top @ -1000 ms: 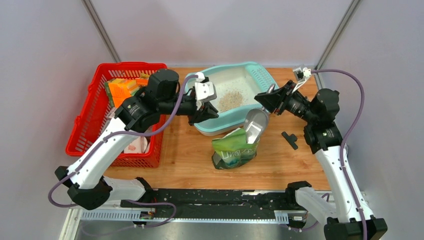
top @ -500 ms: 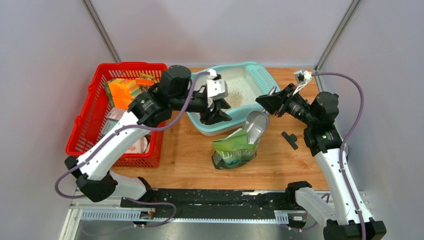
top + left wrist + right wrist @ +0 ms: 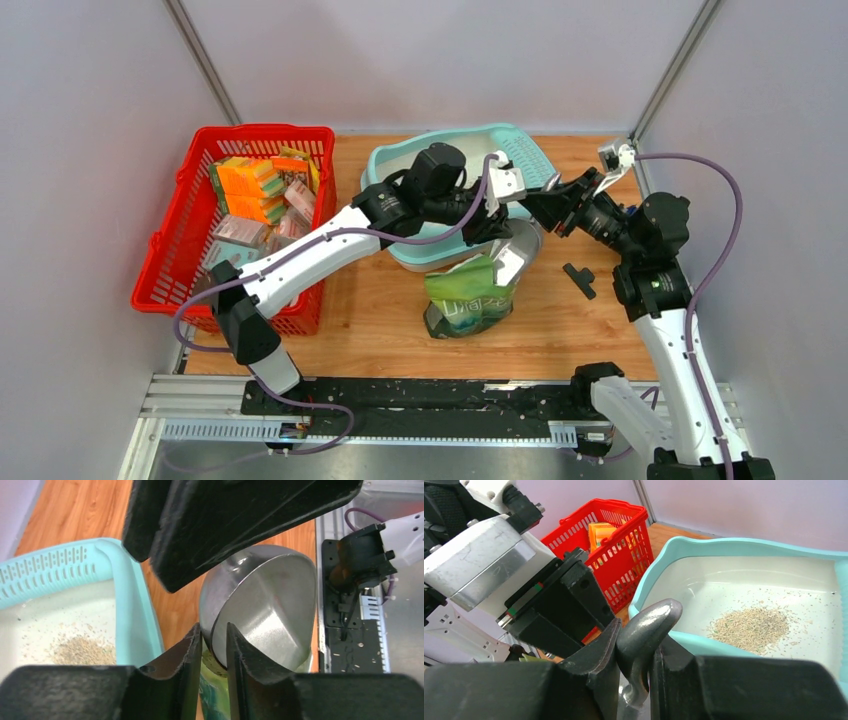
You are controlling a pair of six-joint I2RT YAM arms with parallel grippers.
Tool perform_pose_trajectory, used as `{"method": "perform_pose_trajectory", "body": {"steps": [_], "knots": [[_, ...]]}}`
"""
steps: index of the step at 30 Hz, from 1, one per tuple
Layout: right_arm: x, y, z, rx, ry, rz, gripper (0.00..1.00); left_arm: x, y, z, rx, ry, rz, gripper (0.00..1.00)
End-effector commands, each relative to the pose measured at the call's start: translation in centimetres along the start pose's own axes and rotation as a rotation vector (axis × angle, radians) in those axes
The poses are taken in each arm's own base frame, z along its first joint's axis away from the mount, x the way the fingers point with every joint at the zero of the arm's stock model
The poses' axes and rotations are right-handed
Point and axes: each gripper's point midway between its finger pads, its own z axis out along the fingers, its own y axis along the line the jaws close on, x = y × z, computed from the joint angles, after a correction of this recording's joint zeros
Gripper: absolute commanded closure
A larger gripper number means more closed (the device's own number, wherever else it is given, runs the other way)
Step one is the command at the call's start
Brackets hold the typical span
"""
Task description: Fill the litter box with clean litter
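Teal litter box (image 3: 734,543) at the back of the table (image 3: 380,322) holds clean litter (image 3: 751,625) — a small pile. We see the right hand (image 3: 638,647) pinching the metal scoop (image 3: 265,605) handle; left hand (image 3: 214,636) straddles its rim narrowly — grip, we cannot tell.

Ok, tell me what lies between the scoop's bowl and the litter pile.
In the left wrist view, the litter box's teal side wall and then a strip of wooden table lie between the scoop and the clean litter.

Red basket (image 3: 165,235) of boxes, green bag (image 3: 465,300), metal scoop (image 3: 265,605).
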Motion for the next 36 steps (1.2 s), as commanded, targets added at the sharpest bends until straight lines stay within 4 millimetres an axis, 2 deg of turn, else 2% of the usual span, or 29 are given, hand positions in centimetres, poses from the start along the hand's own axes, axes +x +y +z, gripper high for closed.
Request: {"method": "perform_pose_trajectory", "body": {"steps": [1, 2, 3, 4, 5, 6, 7, 8, 9, 10, 14, 17, 22, 26, 32, 36], "knots": [[-1.2, 1.9, -0.4, -0.053, -0.032, -0.023, 1.0, -4.1, 0.8, 0.0, -0.059, -0.103, 0.048, 0.88], [-0.6, 1.6, -0.4, -0.041, -0.011, -0.007, 1.0, -4.0, 0.7, 0.2, -0.057, -0.1, 0.047, 0.96], [-0.3, 1.4, -0.5, -0.031, 0.007, -0.005, 0.89, -3.8, 0.8, 0.2, -0.06, -0.098, 0.044, 1.0], [-0.9, 1.4, -0.6, -0.023, 0.014, -0.082, 0.78, -3.8, 0.7, 0.2, -0.06, -0.099, 0.045, 1.0], [0.5, 0.8, -1.1, 0.015, 0.087, -0.057, 0.66, -3.7, 0.7, 0.1, -0.059, -0.095, 0.052, 1.0], [0.4, 0.6, -1.4, 0.034, 0.114, -0.097, 0.47, -3.5, 0.6, 0.0, -0.059, -0.091, 0.059, 1.0], [-1.2, 1.2, -2.0, 0.033, 0.123, -0.225, 0.41, -3.3, 0.6, -0.1, -0.056, -0.086, 0.066, 1.0], [0.5, 0.8, -2.8, 0.054, 0.231, -0.206, 0.36, -3.1, 0.6, -0.2, -0.056, -0.077, 0.08, 1.0], [0.6, 0.6, -3.3, 0.069, 0.27, -0.226, 0.29, -3.1, 0.4, -0.4, -0.052, -0.075, 0.088, 1.0], [0.7, 0.5, -3.8, 0.085, 0.302, -0.235, 0.27, -2.9, 0.3, -0.4, -0.047, -0.069, 0.098, 1.0], [1.0, 1.6, -5.7, 0.115, 0.42, -0.169, 0.25, -2.3, 0.3, -0.6, -0.05, -0.058, 0.121, 1.0], [1.7, 1.8, -6.1, 0.13, 0.487, -0.067, 0.26, -2.1, 0.4, -0.6, -0.065, -0.054, 0.129, 1.0], [3.5, 1.7, -5.9, 0.122, 0.547, 0.064, 0.32, -2.4, 0.1, -0.6, -0.064, -0.062, 0.136, 1.0], [3.4, 0.8, -5.0, 0.135, 0.497, 0.065, 0.36, -2.4, -0.1, -0.6, -0.057, -0.062, 0.137, 1.0], [3.7, 0.1, -4.3, 0.14, 0.509, 0.09, 0.55, -2.4, -0.2, -0.8, -0.057, -0.06, 0.143, 1.0], [3.3, 0.2, -4.3, 0.139, 0.487, 0.068, 0.58, -2.3, -0.3, -0.7, -0.051, -0.058, 0.139, 1.0]]}}
